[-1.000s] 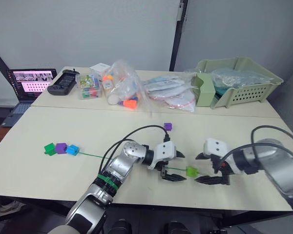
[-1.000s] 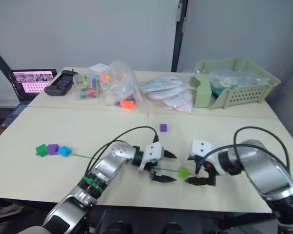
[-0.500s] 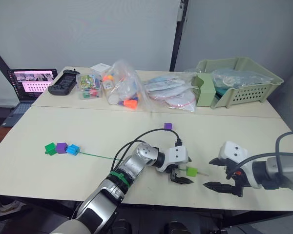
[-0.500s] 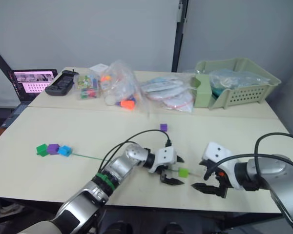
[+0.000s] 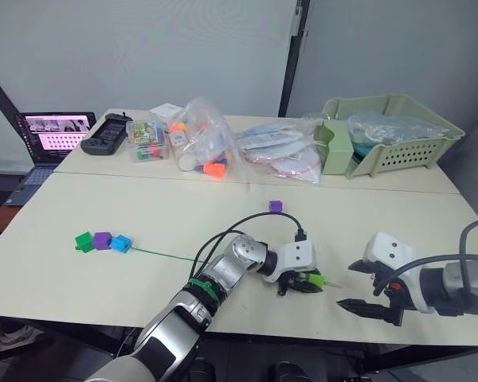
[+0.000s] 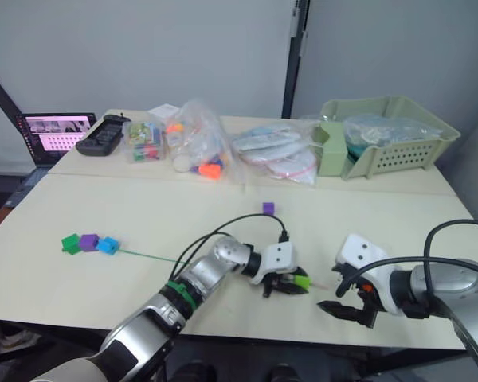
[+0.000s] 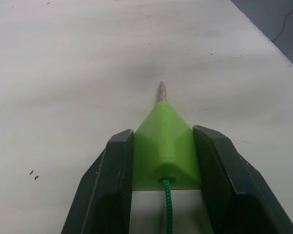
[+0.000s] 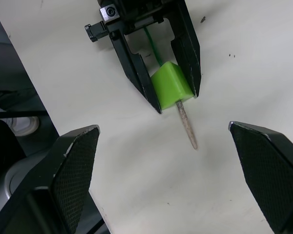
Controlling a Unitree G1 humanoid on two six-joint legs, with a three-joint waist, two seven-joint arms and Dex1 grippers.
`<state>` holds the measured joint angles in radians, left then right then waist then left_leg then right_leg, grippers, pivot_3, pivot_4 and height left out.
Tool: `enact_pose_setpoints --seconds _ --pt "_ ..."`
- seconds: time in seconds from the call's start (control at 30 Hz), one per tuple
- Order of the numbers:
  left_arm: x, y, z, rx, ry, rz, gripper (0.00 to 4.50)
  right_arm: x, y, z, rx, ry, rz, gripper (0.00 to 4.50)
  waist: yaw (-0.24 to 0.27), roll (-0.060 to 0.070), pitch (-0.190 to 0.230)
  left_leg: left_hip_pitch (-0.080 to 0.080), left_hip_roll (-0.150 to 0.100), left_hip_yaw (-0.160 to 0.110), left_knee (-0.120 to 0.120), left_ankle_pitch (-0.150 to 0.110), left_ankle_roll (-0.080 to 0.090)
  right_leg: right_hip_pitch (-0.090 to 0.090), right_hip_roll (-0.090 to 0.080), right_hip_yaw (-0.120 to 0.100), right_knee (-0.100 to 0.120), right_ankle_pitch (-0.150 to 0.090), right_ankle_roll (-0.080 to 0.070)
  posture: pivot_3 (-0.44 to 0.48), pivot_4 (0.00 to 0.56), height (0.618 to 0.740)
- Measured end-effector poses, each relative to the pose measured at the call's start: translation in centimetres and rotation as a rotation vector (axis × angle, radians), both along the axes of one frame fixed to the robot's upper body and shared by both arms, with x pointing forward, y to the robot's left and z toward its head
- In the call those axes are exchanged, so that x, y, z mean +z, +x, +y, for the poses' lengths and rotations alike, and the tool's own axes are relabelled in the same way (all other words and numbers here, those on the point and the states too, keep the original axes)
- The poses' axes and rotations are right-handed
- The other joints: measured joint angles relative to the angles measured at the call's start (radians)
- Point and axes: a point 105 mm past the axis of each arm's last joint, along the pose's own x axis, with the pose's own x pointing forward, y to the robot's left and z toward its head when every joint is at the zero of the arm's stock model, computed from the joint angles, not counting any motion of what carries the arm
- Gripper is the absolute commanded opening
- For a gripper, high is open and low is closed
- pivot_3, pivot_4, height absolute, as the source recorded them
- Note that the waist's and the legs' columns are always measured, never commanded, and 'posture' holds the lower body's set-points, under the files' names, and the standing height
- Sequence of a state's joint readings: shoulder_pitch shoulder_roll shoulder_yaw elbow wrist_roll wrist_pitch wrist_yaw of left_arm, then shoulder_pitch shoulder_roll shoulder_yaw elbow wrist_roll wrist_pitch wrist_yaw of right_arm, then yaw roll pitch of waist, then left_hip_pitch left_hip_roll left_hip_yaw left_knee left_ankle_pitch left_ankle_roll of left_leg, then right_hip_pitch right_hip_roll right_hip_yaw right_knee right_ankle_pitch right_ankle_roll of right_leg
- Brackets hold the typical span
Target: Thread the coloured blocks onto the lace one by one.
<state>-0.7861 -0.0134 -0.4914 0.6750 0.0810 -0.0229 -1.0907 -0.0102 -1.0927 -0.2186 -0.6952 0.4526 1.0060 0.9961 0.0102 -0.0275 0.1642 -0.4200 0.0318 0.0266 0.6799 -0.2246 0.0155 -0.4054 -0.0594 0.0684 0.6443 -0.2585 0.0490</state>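
My left gripper (image 5: 307, 282) is shut on the lime green block (image 7: 165, 146), one black finger (image 7: 107, 190) on each side. The green lace (image 7: 166, 204) runs into the block, and its pale stiff tip (image 8: 187, 129) sticks out the far side, lying on the table. My right gripper (image 5: 344, 285) stands open just right of that tip, holding nothing. Far left on the lace sit a dark green block (image 5: 84, 241), a purple block (image 5: 102, 239) and a blue block (image 5: 120, 243). A second purple block (image 5: 275, 206) lies loose behind my left gripper.
Clear bags of toys (image 5: 195, 135), a green basket (image 5: 390, 131), a laptop (image 5: 52, 135) and a black controller (image 5: 103, 133) line the back table. A black cable (image 5: 247, 219) loops over my left arm. The table's front edge is close below both grippers.
My left gripper has reached right along the lace and closed on the lime green block. My right gripper has drawn back to the right, still open.
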Motion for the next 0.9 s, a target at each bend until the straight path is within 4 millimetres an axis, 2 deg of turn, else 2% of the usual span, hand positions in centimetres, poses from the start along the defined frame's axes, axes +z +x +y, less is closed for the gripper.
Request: enact_pose_setpoints --seconds 0.3,0.4,0.57,0.67,0.77,0.9 --pt "0.1 0.2 0.5 0.007 0.005 -0.011 1.35 -3.2 3.0 -0.2 0.071 -0.083 0.021 4.5 -0.009 0.0 0.0 0.0 0.0 0.0 0.0 0.0 0.0 0.0 0.0 0.0 0.0 0.0 0.0 0.0 0.15 0.733" --pt "0.1 0.2 0.5 0.009 0.005 -0.015 1.35 -3.6 3.5 0.0 0.075 -0.081 0.032 3.68 -0.01 0.0 0.0 0.0 0.0 0.0 0.0 0.0 0.0 -0.001 0.0 0.0 0.0 0.0 0.0 0.0 0.15 0.733" --pt "0.1 0.3 0.6 0.016 0.007 -0.013 1.35 -4.8 3.7 0.0 0.085 -0.084 0.079 1.96 -0.01 0.0 0.0 0.0 0.0 0.0 0.0 0.0 0.0 -0.001 0.0 0.0 0.0 0.0 0.0 0.0 0.15 0.733" --pt "0.1 0.3 0.7 0.019 0.009 -0.013 1.35 -4.8 4.0 0.2 0.092 -0.078 0.075 0.87 -0.011 0.0 0.0 0.0 0.0 0.0 0.0 0.0 0.0 0.0 0.0 0.0 0.001 0.0 0.0 0.0 0.15 0.733" --pt "0.2 0.4 0.8 0.022 0.011 -0.015 1.35 -4.8 3.9 0.4 0.109 -0.075 0.074 0.01 -0.014 0.0 0.0 0.001 0.0 0.0 0.0 0.0 0.0 0.0 0.0 0.0 0.001 0.0 0.0 0.0 0.15 0.733" --pt "0.2 0.5 1.1 0.025 0.012 -0.021 1.35 -4.8 4.0 0.4 0.109 -0.076 0.067 0.0 -0.016 0.0 0.0 0.001 0.0 0.0 0.0 0.0 0.0 0.0 0.0 0.0 0.001 0.0 0.0 0.0 0.15 0.733"
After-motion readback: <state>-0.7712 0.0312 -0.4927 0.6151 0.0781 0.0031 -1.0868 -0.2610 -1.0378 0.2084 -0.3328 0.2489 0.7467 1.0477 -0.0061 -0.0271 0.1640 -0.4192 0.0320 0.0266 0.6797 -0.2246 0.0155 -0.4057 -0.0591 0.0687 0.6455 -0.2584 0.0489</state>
